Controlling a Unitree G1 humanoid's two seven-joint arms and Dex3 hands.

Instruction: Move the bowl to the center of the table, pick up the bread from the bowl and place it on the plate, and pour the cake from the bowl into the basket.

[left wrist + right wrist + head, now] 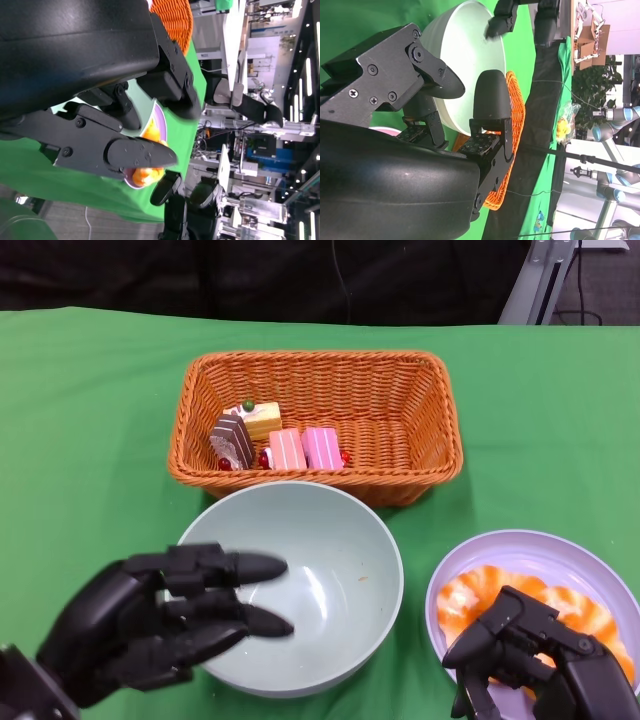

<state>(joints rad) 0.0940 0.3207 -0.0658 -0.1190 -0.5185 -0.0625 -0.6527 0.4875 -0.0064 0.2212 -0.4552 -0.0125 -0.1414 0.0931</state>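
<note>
Left hand [150, 625], head view: at 7 o'clock, fingers spread over the near-left rim of the pale green bowl [330, 570], holding nothing. Bowl: at centre, holding no food. Right hand [540, 660]: at 5 o'clock, fingers curled in over the bread [470, 605] on the lilac plate [530, 543]; grip cannot be told. Basket [420, 400]: at 12 o'clock, touching the bowl, holding the cake pieces [285, 445].

Right wrist view: fingers [490, 100] apart, bowl [465, 55] and basket [516, 115] beyond.

Left wrist view: fingers [140, 152] apart, plate [159, 117] with bread [147, 175] beyond.
</note>
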